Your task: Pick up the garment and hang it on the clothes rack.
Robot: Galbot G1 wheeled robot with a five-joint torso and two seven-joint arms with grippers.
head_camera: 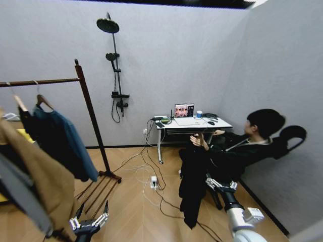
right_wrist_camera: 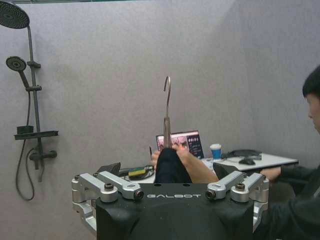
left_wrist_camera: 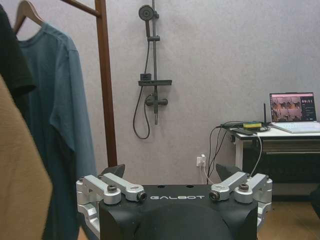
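Garment (head_camera: 193, 181) droops limp and light from a person's hand (head_camera: 197, 141); right hand (head_camera: 220, 184), released, nears; hanger hook (right_wrist_camera: 167, 107) the firm hold.

**Count of things in the room**

One clothes rack (head_camera: 89, 108), with at least four garments hanging on it: one teal jacket (head_camera: 68, 143), one tan coat (head_camera: 35, 174), one dark piece (left_wrist_camera: 11, 60) between them and one grey piece. One black jacket (head_camera: 194, 176), held up by a seated person's hand (head_camera: 196, 141). Two grippers: left (head_camera: 89, 222), right (head_camera: 220, 184). One desk (head_camera: 222, 124), one laptop (head_camera: 184, 112), one cup (head_camera: 199, 114). Two shower heads (head_camera: 108, 25).
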